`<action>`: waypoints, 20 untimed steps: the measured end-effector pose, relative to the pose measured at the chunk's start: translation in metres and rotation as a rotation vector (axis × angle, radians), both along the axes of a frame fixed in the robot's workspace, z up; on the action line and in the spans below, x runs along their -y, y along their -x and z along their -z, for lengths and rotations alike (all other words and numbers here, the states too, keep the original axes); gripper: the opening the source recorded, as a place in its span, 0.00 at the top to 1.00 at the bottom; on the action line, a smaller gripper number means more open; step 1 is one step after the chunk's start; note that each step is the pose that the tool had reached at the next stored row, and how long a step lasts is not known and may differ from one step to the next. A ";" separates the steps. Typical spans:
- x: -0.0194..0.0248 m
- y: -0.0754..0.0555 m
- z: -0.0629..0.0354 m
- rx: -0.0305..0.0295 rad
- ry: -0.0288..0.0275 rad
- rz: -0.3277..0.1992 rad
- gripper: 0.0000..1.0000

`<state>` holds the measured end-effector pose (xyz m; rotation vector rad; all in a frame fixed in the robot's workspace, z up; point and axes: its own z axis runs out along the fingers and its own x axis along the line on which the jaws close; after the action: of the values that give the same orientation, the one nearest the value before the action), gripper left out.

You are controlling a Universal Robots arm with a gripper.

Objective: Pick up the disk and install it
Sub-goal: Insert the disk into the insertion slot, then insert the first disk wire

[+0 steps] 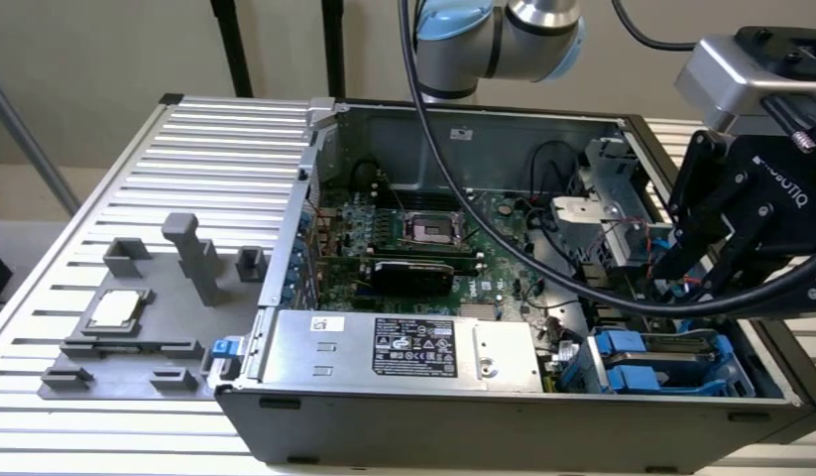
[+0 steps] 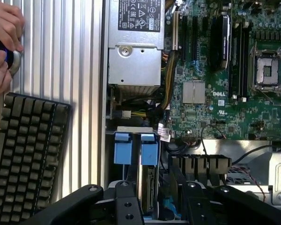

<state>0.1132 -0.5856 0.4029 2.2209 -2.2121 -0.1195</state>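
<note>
The disk (image 1: 675, 345) sits in the drive bay at the case's front corner, on the exterior view's right, with blue carrier rails and two blue tabs (image 1: 622, 343) around it. In the wrist view the disk (image 2: 148, 185) stands edge-on, its blue tabs (image 2: 149, 149) pointing toward the power supply. My black gripper (image 1: 709, 273) hangs above that bay. In the wrist view the gripper (image 2: 159, 206) is open, its fingers (image 2: 126, 206) standing on either side of the disk's edge without closing on it.
An open computer case (image 1: 301, 198) lies on a slatted metal table (image 1: 143, 149). Inside are a silver power supply (image 1: 401, 347), a motherboard with a CPU socket (image 1: 427, 230) and loose cables. A CPU chip (image 1: 117, 309) rests on a grey fixture. A keyboard (image 2: 23, 150) and a person's hands (image 2: 2, 42) are beside the case.
</note>
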 end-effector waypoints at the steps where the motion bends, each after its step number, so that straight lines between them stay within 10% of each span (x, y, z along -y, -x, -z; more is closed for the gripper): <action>1: 0.0000 -0.001 0.0001 0.0000 -0.0002 0.000 0.59; 20: 0.0009 -0.011 0.0001 -0.0002 -0.0017 0.000 0.59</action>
<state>0.1240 -0.5865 0.4028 2.2220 -2.2125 -0.1216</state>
